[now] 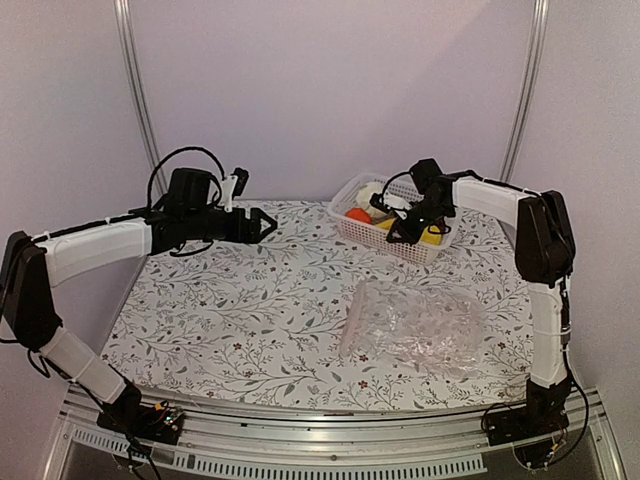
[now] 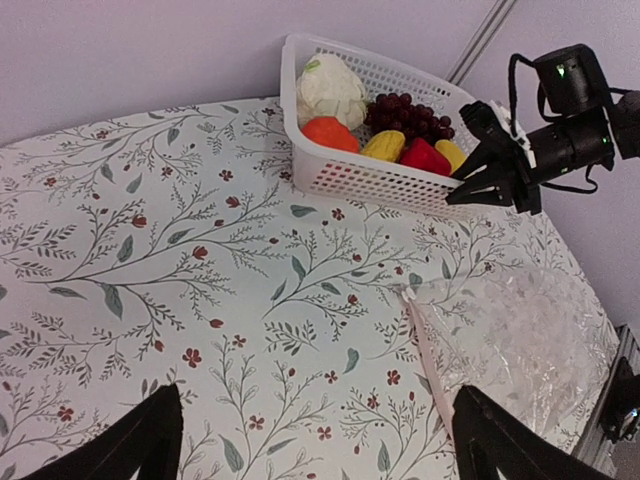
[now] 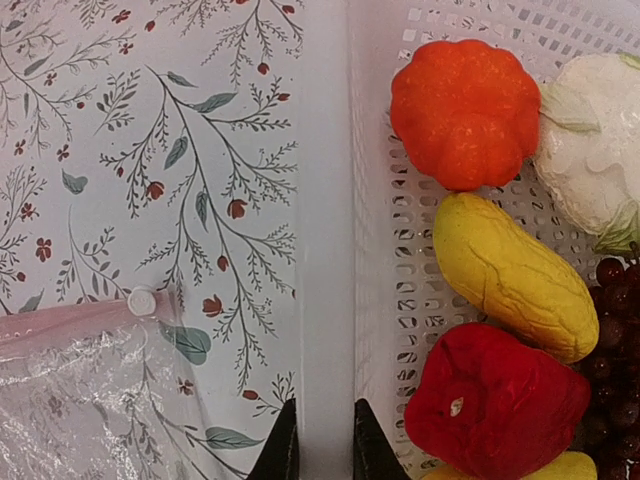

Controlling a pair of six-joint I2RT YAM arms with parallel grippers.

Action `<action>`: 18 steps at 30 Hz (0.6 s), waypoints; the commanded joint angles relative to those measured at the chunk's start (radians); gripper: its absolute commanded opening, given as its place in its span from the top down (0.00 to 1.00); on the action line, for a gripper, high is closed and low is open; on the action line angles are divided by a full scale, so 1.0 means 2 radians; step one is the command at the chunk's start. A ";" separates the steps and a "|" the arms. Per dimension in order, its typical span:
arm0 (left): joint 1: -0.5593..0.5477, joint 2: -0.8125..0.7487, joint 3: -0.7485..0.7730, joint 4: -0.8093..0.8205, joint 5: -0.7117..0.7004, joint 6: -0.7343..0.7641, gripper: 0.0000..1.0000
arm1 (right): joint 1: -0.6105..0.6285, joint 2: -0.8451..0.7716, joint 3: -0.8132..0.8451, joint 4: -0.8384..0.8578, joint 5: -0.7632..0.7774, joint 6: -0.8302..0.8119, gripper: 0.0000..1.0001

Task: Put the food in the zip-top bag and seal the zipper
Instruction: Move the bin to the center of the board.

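Right gripper (image 3: 322,447): we log its jaws as drawn almost together and clamped on the rim of the white basket (image 3: 325,150). The food lies just inside that rim: red piece (image 3: 495,400), yellow piece (image 3: 515,275), orange piece (image 3: 463,112), cauliflower (image 3: 595,150) and grape bunch (image 3: 615,330). Outside the rim, the zip-top bag (image 3: 90,400) lies flat on the floral table (image 2: 150,250), apart from the basket. Left gripper (image 2: 315,420): we log its jaws as spread wide and empty above the table, with the bag's zipper (image 2: 425,345) near one fingertip and the basket well beyond.
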 commanded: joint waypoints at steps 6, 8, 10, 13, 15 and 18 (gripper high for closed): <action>-0.024 0.019 0.008 -0.004 0.035 -0.001 0.13 | 0.006 -0.124 -0.172 -0.002 -0.021 -0.056 1.00; -0.036 0.027 0.009 -0.004 0.046 0.004 0.15 | 0.006 -0.153 -0.215 0.007 -0.014 -0.064 1.00; -0.055 0.038 0.011 -0.004 0.053 0.014 0.19 | 0.006 -0.176 -0.250 0.019 -0.004 -0.067 1.00; -0.099 0.053 0.007 -0.005 0.039 0.027 0.20 | 0.006 -0.208 -0.276 0.027 -0.001 -0.050 0.81; -0.131 0.067 0.006 -0.009 0.022 0.016 0.20 | 0.006 -0.236 -0.286 0.025 -0.017 -0.034 0.72; -0.165 0.098 0.012 -0.014 0.022 -0.026 0.23 | 0.006 -0.287 -0.304 0.024 -0.051 -0.017 0.57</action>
